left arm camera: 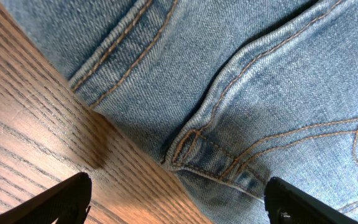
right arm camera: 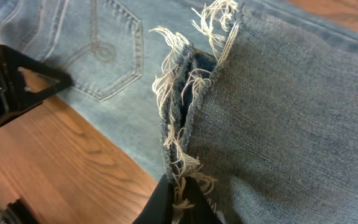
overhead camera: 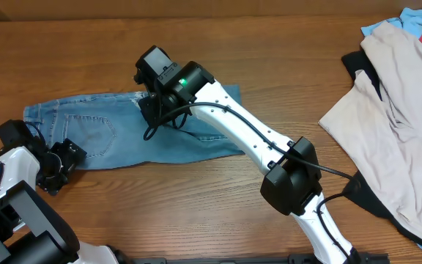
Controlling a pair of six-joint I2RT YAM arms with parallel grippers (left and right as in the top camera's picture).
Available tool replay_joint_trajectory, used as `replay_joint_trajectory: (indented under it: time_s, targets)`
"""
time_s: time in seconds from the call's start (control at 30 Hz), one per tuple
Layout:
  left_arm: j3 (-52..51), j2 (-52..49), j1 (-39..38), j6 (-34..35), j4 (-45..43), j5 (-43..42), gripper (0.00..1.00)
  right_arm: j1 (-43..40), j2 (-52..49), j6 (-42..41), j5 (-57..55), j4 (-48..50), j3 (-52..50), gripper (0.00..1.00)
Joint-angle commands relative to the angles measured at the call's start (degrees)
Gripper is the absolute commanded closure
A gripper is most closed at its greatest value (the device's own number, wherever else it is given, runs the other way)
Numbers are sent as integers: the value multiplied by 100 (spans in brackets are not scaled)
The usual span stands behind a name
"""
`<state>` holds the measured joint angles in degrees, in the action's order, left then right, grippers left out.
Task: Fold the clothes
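The right gripper (right arm camera: 178, 202) is clamped on the frayed hems (right arm camera: 180, 124) of the jeans (right arm camera: 291, 124), while the left gripper (left arm camera: 178, 200) hangs wide open over their edge on the table (left arm camera: 17, 124).

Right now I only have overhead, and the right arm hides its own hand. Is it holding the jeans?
Observer: Yes. The right wrist view shows the right hand shut on the frayed hems of the jeans.
Operator: One layer or two?
Observer: Two frayed edges lie stacked there. I cannot tell whether both are pinched.
Operator: And the left hand?
Observer: The left hand is open and empty, straddling the jeans' edge: one finger over the table, the other over denim.
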<state>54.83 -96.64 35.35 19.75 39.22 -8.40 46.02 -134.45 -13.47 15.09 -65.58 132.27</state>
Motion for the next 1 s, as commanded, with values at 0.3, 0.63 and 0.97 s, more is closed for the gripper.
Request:
replay_joint_trajectory:
  time_s: [0.3, 0.63, 0.97]
  targets:
    - [13, 44, 24, 66, -4, -66, 8, 164, -146, 20, 304, 72, 13, 56]
    - [13, 44, 24, 63, -9, -66, 7, -234, -144, 35, 286, -269, 17, 52]
    - [404, 470, -24, -514, 216, -636, 0, -1167, -144, -9, -413, -1532, 17, 50]
